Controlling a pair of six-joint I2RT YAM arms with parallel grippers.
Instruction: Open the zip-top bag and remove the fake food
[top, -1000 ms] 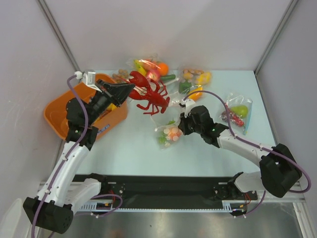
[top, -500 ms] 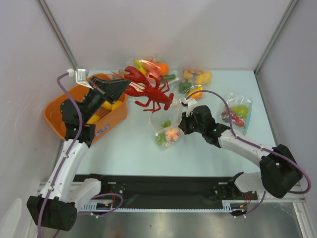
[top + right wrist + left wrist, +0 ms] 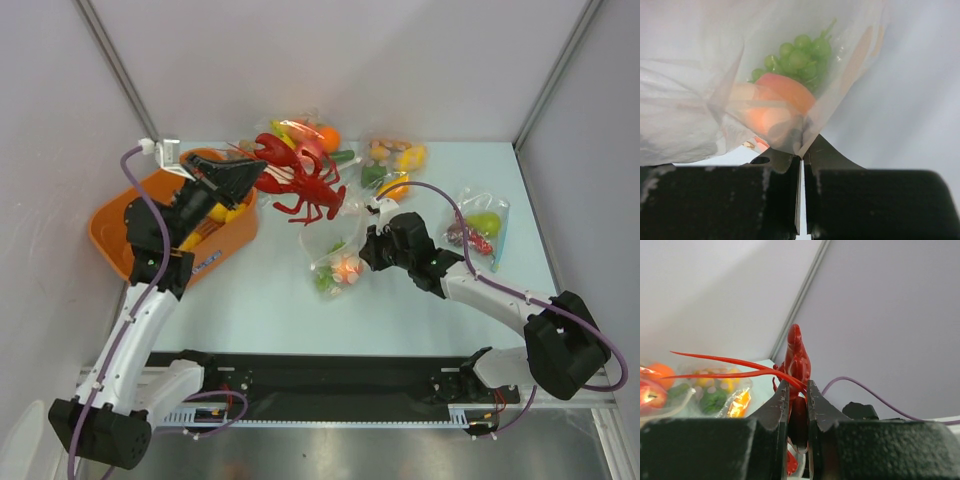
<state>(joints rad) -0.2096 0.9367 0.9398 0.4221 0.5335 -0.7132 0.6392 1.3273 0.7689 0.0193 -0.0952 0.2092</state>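
Looks like your right tool (image 3: 366, 250) is pinched shut on the zip-top bag's (image 3: 333, 260) edge, anchoring it mid-surface (image 3: 270, 295) with peach (image 3: 782, 97) and grapes (image 3: 801, 55) inside, while your left tool (image 3: 255, 178), clamped on the red lobster (image 3: 305, 187), holds it clear beside the orange bin (image 3: 112, 228).

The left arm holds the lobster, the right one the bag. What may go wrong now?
1. The left gripper grips the red lobster only by a narrow part, so the lobster may pivot or slip out.
2. The right gripper pinches only a thin edge of the zip-top bag; the film may slip free, with the peach and grapes inside.
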